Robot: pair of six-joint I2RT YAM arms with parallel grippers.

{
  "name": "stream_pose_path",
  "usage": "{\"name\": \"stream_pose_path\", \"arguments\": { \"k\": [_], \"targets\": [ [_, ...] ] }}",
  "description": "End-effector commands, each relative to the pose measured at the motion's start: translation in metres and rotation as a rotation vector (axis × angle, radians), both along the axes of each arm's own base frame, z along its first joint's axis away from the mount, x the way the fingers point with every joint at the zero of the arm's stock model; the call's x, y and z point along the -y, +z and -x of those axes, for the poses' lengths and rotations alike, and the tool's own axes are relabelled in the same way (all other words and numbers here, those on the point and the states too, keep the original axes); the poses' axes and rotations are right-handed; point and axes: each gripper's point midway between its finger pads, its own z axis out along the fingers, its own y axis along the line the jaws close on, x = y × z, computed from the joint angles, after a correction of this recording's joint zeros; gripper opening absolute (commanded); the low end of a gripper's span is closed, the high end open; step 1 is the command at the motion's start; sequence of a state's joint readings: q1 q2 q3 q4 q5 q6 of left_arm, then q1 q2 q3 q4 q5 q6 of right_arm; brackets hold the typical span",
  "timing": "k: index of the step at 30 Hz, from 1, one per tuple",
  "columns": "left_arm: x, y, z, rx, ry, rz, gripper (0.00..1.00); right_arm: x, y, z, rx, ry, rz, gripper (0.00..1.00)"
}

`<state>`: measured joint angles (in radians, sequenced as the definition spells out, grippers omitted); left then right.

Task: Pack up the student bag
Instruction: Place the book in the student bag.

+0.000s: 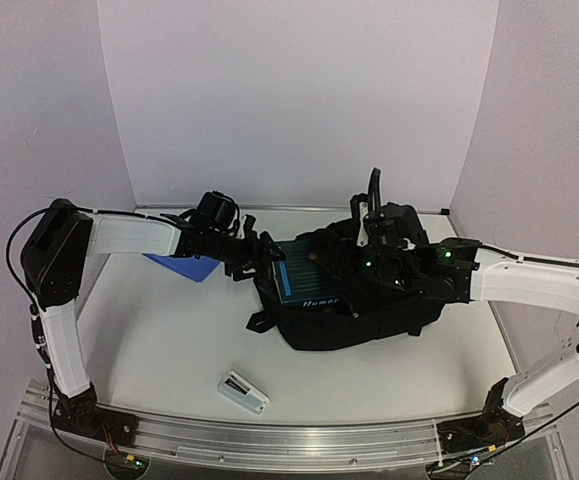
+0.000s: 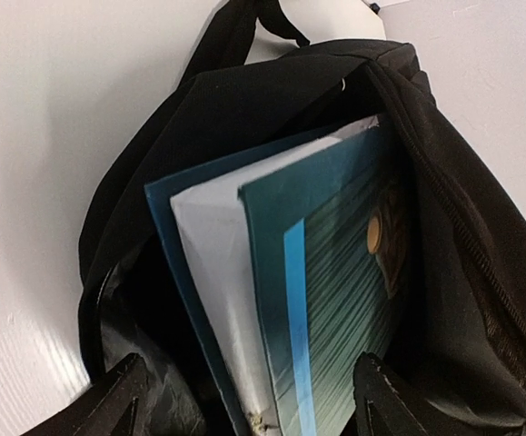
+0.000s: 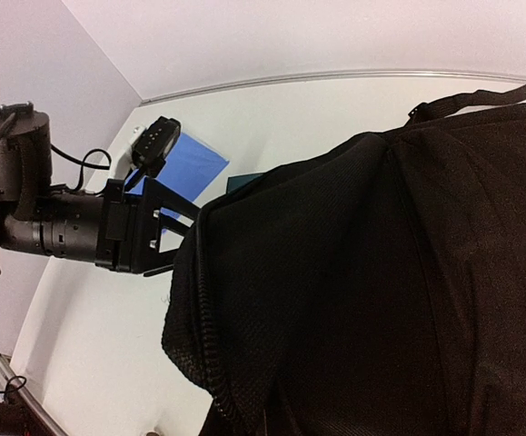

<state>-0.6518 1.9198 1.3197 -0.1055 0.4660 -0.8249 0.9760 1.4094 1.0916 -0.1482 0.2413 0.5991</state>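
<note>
At the student bag (image 1: 369,330), left fingers (image 2: 117,401) gape empty; right fingers (image 1: 369,268) clamp it.

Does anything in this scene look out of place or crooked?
The teal book sticks partway out of the mouth of the student bag instead of sitting inside. A blue sheet and a small white object lie loose on the table, outside the bag.

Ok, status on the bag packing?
Left gripper open, straddling teal book. Right gripper shut at student bag top. Book partly inside bag. Nothing visibly blocking.
</note>
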Motion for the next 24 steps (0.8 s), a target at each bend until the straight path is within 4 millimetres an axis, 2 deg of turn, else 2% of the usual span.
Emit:
{"name": "stream_pose_path", "arguments": {
  "k": [1, 6, 9, 10, 13, 24],
  "targets": [
    [-0.011, 0.004, 0.009, 0.007, 0.006, -0.027, 0.77, -0.008, 0.034, -0.002, 0.069, 0.007, -0.105, 0.00],
    [-0.002, 0.006, 0.017, 0.008, -0.021, -0.019, 0.71, -0.008, 0.034, -0.002, 0.070, 0.003, -0.102, 0.00],
    [0.006, 0.007, 0.018, 0.017, -0.036, -0.010, 0.65, -0.007, 0.034, -0.002, 0.071, 0.002, -0.102, 0.00],
    [0.009, 0.006, 0.018, 0.016, -0.044, -0.004, 0.59, -0.007, 0.033, -0.002, 0.070, 0.002, -0.101, 0.00],
    [0.022, 0.003, 0.019, 0.008, -0.068, 0.019, 0.48, -0.008, 0.034, -0.003, 0.071, 0.002, -0.102, 0.00],
    [0.085, 0.012, 0.006, 0.054, -0.138, 0.130, 0.35, -0.006, 0.034, -0.003, 0.071, -0.007, -0.106, 0.00]
  ]
}}
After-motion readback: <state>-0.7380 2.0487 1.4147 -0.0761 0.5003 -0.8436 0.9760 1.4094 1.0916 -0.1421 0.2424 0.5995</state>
